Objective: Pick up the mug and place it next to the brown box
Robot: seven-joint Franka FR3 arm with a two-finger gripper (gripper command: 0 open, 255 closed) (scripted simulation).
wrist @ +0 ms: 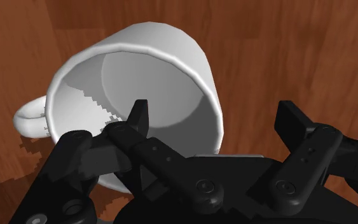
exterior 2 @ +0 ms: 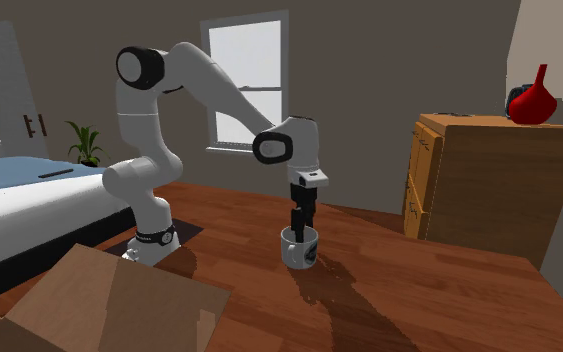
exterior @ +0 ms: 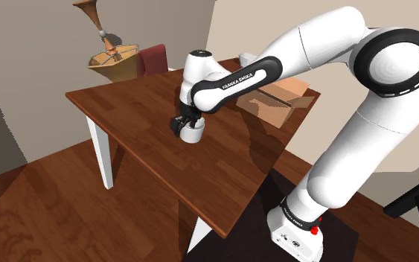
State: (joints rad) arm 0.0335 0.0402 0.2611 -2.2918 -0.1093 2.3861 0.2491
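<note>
Mug: white mug (exterior: 193,135), upright on the dark wooden table (exterior: 126,104), about mid-tabletop in the shoulder view; a dark mark shows on its side in the second exterior view.
Handle: the handle (wrist: 28,114) sticks out on the side of the mug away from the outer finger.
Gripper: the black gripper (wrist: 215,119) points down onto the mug's rim, with the jaws spread apart and not clamped.
Fingers: the fingers (wrist: 139,118) straddle the mug's wall, one inside the cup and the other outside it; a gap shows between the outer finger and the wall.
Brown box: open brown box (exterior: 282,101) on the same table, apart from the mug, toward the shoulder view's right, with the arm's forearm crossing in front of it.
Room: in the second exterior view, a wooden dresser (exterior 2: 489,190) with a red vase (exterior 2: 535,100) on top, a bed (exterior 2: 19,210) and a bright window (exterior 2: 249,85).
</note>
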